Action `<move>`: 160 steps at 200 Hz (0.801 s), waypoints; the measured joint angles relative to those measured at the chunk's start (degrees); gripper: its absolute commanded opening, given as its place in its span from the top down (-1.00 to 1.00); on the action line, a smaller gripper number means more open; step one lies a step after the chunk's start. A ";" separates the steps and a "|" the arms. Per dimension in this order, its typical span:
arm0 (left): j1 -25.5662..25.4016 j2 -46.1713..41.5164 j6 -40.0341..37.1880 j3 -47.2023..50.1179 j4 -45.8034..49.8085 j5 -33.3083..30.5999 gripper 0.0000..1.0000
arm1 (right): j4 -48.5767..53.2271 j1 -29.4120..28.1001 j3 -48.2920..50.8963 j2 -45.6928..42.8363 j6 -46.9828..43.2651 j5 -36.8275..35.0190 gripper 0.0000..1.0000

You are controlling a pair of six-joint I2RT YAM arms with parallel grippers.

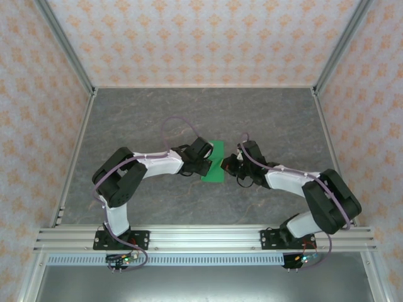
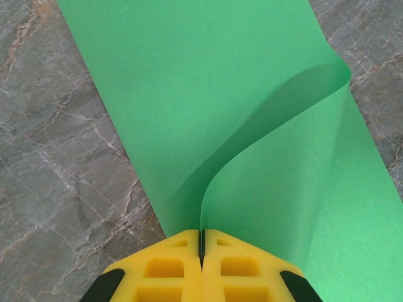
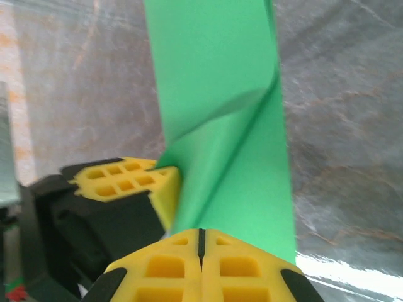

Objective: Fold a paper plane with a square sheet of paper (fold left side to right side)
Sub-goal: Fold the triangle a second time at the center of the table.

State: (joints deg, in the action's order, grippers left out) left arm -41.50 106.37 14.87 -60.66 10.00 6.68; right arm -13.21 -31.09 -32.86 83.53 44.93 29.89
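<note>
Here the left gripper [image 2: 201,241] pinches the square sheet of paper [image 2: 208,107].

Looks like a robotics lab cell rather than a home. Boxed in on the left, right and far sides by panels [image 1: 208,38] printed with an orange floral pattern, framed by bare aluminium posts [image 1: 66,44]. Floored with a grey stone-look tabletop [image 1: 157,107]. Closed along the near edge by a slotted aluminium rail [image 1: 201,238], with a perforated strip [image 1: 208,258] just nearer, carrying two bolted-down arms [image 1: 119,182] with purple cables [image 1: 165,128] looping loose.
</note>
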 measured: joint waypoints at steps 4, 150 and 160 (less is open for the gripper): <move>0.00 0.00 0.00 0.00 -0.04 0.04 0.95 | -1.03 0.02 -0.09 0.63 0.37 0.31 0.90; 0.02 0.20 -0.42 0.00 -0.46 0.39 0.96 | -9.33 -1.14 -8.28 16.59 3.96 3.56 0.90; 0.02 0.20 -0.42 0.00 -0.46 0.39 0.96 | -9.16 -1.14 -8.15 16.79 3.91 3.54 0.90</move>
State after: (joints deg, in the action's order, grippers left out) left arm -41.47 106.56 14.46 -60.66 9.54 7.07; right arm -22.37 -32.23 -41.01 100.31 48.84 33.43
